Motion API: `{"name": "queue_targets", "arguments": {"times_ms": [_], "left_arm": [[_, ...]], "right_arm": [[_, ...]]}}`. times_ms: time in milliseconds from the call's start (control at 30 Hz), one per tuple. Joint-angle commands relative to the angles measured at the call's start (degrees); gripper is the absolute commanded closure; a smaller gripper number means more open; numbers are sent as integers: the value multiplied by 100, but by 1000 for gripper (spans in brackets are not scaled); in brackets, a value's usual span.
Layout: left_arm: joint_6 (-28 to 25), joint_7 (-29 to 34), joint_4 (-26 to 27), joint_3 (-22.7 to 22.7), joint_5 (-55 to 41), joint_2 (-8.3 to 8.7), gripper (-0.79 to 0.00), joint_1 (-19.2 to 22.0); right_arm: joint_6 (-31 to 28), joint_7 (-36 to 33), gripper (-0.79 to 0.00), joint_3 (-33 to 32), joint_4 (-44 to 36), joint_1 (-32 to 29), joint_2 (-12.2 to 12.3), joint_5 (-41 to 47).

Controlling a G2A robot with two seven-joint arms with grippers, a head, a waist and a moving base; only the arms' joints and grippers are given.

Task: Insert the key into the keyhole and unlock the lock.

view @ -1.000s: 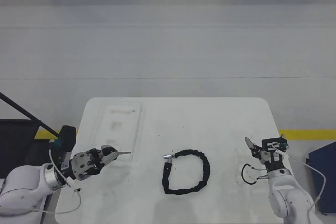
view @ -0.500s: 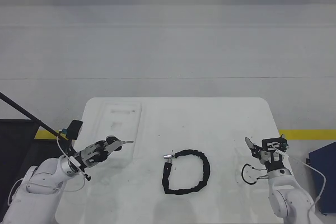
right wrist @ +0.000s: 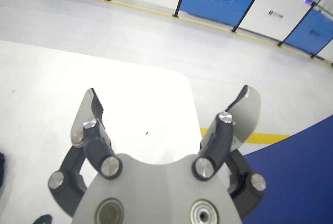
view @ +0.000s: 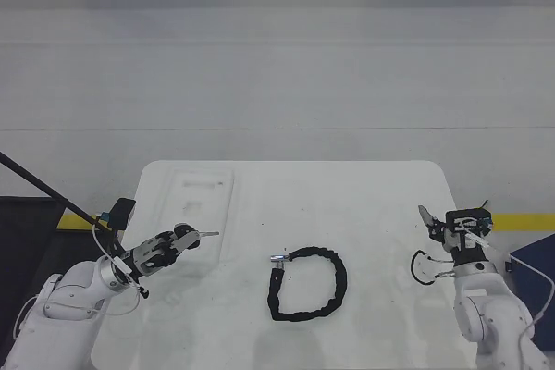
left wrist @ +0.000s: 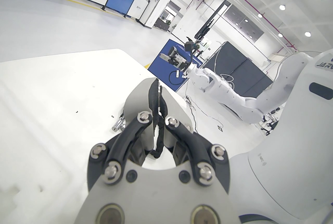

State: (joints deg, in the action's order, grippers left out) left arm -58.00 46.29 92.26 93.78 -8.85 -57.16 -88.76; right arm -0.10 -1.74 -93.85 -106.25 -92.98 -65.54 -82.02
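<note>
A black chain lock (view: 339,277) lies curled in a loop mid-table, its silver cylinder end (view: 277,260) pointing left. The same silver end (left wrist: 118,126) shows just past my left gripper (left wrist: 156,85), whose pads are pressed together. From above, my left gripper (view: 187,238) is over the table's left part, shut on the key (view: 206,235), whose metal blade sticks out toward the lock, a hand's width short of it. My right gripper (view: 455,215) hangs open at the table's right edge, and its fingers (right wrist: 91,102) have nothing between them.
The white table (view: 370,203) has a faint clear tray (view: 199,196) at its back left. A black pole (view: 28,180) slants past the left edge. A blue bin (view: 546,277) stands beside the right edge. A loose cable loop (view: 416,268) hangs by the right arm.
My left arm has swung and carried the key a little farther from me, still held. My right gripper has drifted right and away, toward the table's edge.
</note>
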Motion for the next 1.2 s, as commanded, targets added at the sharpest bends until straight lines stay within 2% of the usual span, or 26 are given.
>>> {"name": "queue_targets", "arguments": {"times_ms": [0,267,467,667,800,967,1033,1167], "left_arm": [[0,0,0,0,0,0,0,0],[0,0,0,0,0,0,0,0],[0,0,0,0,0,0,0,0],[0,0,0,0,0,0,0,0],[0,0,0,0,0,0,0,0],[0,0,0,0,0,0,0,0],[0,0,0,0,0,0,0,0],[0,0,0,0,0,0,0,0]], "right_arm": [[-171,-120,-785,90,-139,250,12,-273],[-1334,-641,-785,1003,-624,1308,6,-833],[-2461,-1332,-785,1717,-652,1970,-17,-823],[-3669,-1696,-785,2310,-485,2476,-17,-980],[-4154,-2049,-785,2595,-330,2746,-38,-787],[-4735,-2670,-785,3022,110,2948,-90,11],[-5015,-3183,-785,3227,452,3065,-129,912],[-4825,-4107,-785,3535,775,3453,-204,2451]]}}
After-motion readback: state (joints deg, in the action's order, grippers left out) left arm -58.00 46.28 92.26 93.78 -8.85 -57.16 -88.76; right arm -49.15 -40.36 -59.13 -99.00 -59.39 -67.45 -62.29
